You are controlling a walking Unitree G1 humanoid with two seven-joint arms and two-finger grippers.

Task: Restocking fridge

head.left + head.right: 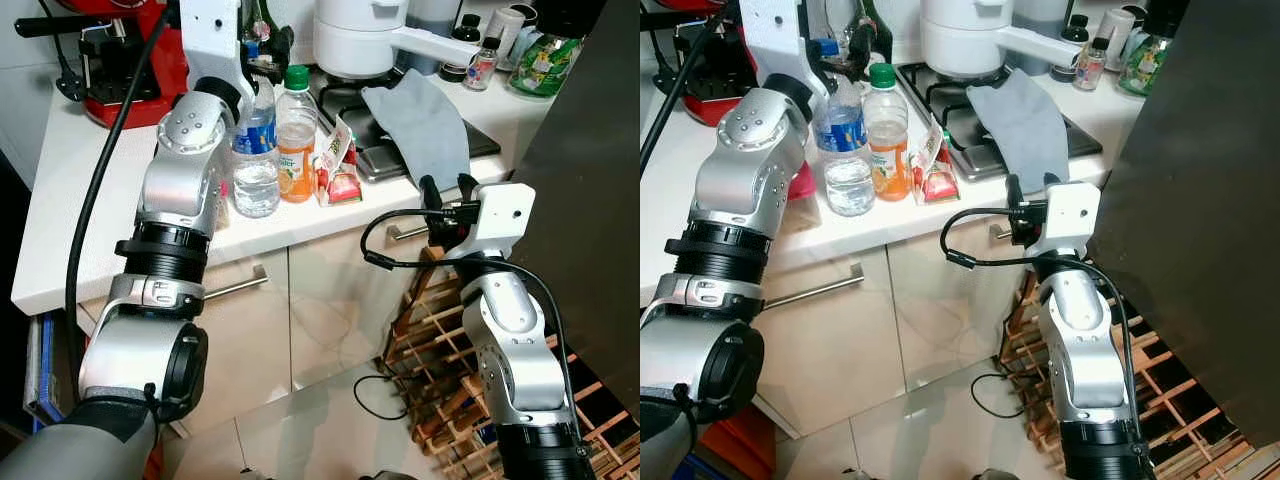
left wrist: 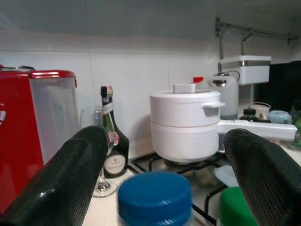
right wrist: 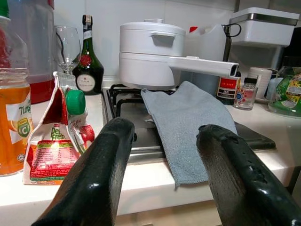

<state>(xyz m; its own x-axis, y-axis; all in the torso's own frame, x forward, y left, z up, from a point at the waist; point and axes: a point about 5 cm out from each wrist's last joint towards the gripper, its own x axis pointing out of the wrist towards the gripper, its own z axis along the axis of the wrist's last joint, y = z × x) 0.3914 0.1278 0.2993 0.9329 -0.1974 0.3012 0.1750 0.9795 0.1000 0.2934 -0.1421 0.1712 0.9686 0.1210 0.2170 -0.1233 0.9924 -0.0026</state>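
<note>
On white counter (image 1: 60, 180): bottles, pouch, stove (image 1: 400, 130), grey cloth (image 1: 425, 120).

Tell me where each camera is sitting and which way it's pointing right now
Left and right eye views: on the head, looking down at the white kitchen counter; both silver arms show.
Left wrist view: above the blue-capped clear water bottle, facing the white lidded saucepan; the left gripper has open fingers.
Right wrist view: at counter edge, facing the grey cloth and red juice pouch; the right gripper is open.
Shared: both wrist views show the saucepan and a dark green wine bottle.
</note>
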